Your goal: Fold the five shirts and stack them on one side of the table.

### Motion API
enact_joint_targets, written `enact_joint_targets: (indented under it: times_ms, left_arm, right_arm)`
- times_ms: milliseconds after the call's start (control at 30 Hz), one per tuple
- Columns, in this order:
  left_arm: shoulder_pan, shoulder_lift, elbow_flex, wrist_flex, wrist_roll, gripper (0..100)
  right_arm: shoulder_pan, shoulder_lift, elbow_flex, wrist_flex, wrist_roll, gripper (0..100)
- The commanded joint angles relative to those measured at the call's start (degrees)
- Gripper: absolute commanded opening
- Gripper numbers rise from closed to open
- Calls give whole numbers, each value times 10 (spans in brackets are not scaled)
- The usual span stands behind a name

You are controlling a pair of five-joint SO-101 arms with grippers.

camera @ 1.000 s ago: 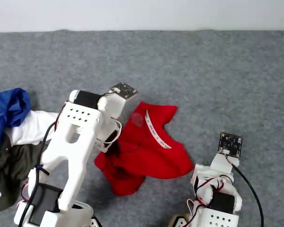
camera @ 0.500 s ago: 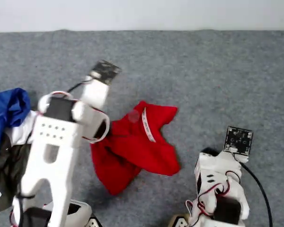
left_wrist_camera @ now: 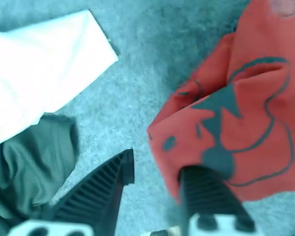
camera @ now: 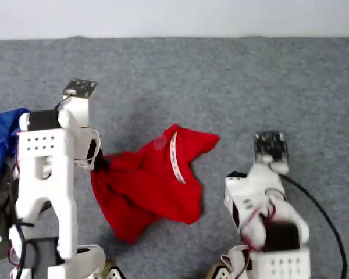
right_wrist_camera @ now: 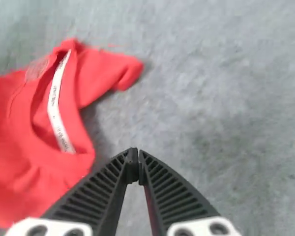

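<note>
Between the two arms, on the grey carpet-topped bench [camera: 250, 87]: crumpled red cotton shirt [camera: 145, 186], not folded yet. It's bunched. Long axis runs diagonal, from a lump close to the robot on its left out to a short sleeve [camera: 202, 141] pointing far right. White neck tape [camera: 175, 157] shows on top, so the collar opening faces up.

Left pincer [camera: 99, 164] sits right at the shirt's left edge. Left wrist view: fingers apart, bare carpet in the gap, red cloth resting against one finger [left_wrist_camera: 206, 196] only, a dark line graphic facing the camera. Not clamped on anything, as far as I can see.

Right pincer [right_wrist_camera: 135, 156] is closed tip to tip with nothing in it. It's over bare carpet just beside the shirt's right edge, with collar and sleeve ahead and off to its left.

Key relation: the shirt lies wholly right of the left pincer and left of the right one. Left is touching, right is near but apart.

My read: to spread it flat, each arm takes its own side. Left gets the bunched edge, right gets the sleeve corner, then pull apart along that diagonal. Right has to open first.

Loose pile on the robot's far left, beside the left arm: blue shirt [camera: 3, 145], white shirt [left_wrist_camera: 39, 64], dark shirt [camera: 6, 215].
</note>
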Motion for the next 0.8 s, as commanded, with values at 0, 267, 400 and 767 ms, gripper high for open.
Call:
enact_joint_targets:
  times_ms: [0,267,400,767]
  left_arm:
    - [10,2,-7,29,1,164]
    - [95,-60,-16,47,1,160]
    - [135,-105,-2,47,2,163]
    - [45,-113,58,46,-11,232]
  right_arm:
    - [-61,155,-116,40,14,13]
    - [-140,347,-197,153,181,11]
    - [-143,395,-210,179,213,14]
    - [-225,438,-212,206,229,253]
